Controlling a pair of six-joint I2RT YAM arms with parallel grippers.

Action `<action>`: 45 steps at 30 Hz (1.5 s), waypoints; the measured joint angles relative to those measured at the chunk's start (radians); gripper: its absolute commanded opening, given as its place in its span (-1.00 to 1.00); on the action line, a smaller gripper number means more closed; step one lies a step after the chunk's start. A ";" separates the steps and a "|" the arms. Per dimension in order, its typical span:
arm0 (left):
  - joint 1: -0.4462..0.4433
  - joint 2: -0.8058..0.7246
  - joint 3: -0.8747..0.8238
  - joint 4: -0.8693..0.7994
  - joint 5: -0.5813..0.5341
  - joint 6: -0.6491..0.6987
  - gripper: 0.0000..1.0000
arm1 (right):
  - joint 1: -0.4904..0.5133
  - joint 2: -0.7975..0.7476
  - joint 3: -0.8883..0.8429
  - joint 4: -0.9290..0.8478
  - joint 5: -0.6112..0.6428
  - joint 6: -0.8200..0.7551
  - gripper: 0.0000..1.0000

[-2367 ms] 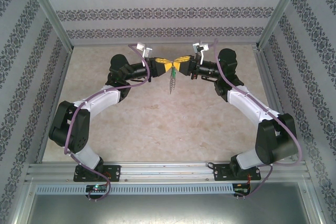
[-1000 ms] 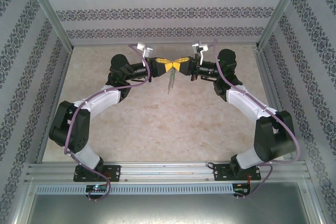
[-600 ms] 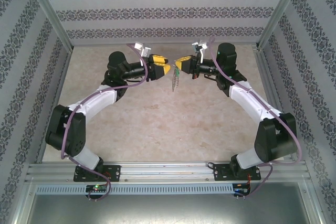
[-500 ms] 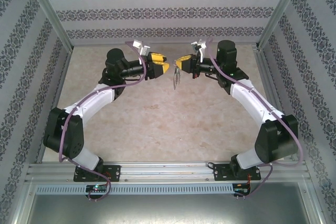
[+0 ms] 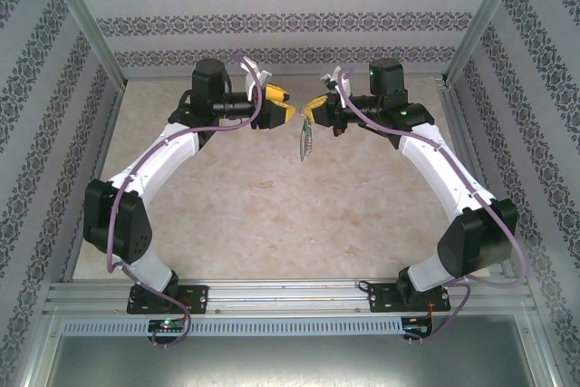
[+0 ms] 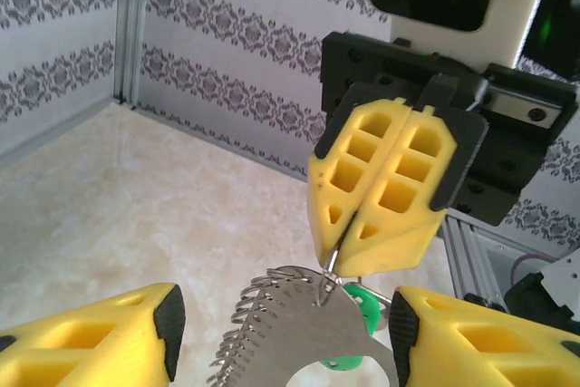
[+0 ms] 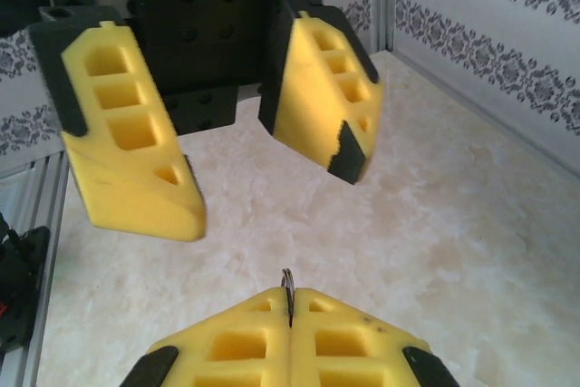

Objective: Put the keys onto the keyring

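Top external view gives you the layout: the right gripper (image 5: 313, 111) is clenched on the upper end of the keyring (image 5: 305, 139), which hangs in the air between the two arms, well above the table (image 5: 272, 215). The left gripper (image 5: 279, 104) faces it with jaws spread and nothing in them. Left wrist view tells you why the hold looks as it does. The right gripper's yellow fingers (image 6: 381, 197) pinch only a thin wire loop (image 6: 323, 289) at the top, so the grey metal body dangles free below and shows you its flat side. Your left fingers (image 6: 100, 346) flank it on either side, near but apart from it. That reads as one claw carrying the load so the other can come in for a fresh hold. The keyring's long axis runs roughly plumb with a slight lean, pinched end up and free end toward the table. The key (image 6: 361, 307) shows its green head just behind the keyring, touching or nearly so. Its blade is hidden, so you cannot tell which way it points, nor whether it is threaded on.
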 measured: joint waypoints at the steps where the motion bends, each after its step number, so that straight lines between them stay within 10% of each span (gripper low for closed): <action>1: 0.000 0.013 0.013 -0.026 0.008 0.012 0.10 | 0.000 0.004 0.000 -0.013 0.000 -0.008 -1.00; 28: -0.023 0.117 0.153 -0.273 0.117 0.119 -0.06 | 0.000 0.036 0.014 -0.050 -0.067 -0.032 -1.00; 45: -0.041 0.117 0.167 -0.288 0.137 0.137 -0.94 | -0.003 0.036 0.014 -0.049 -0.060 -0.027 -1.00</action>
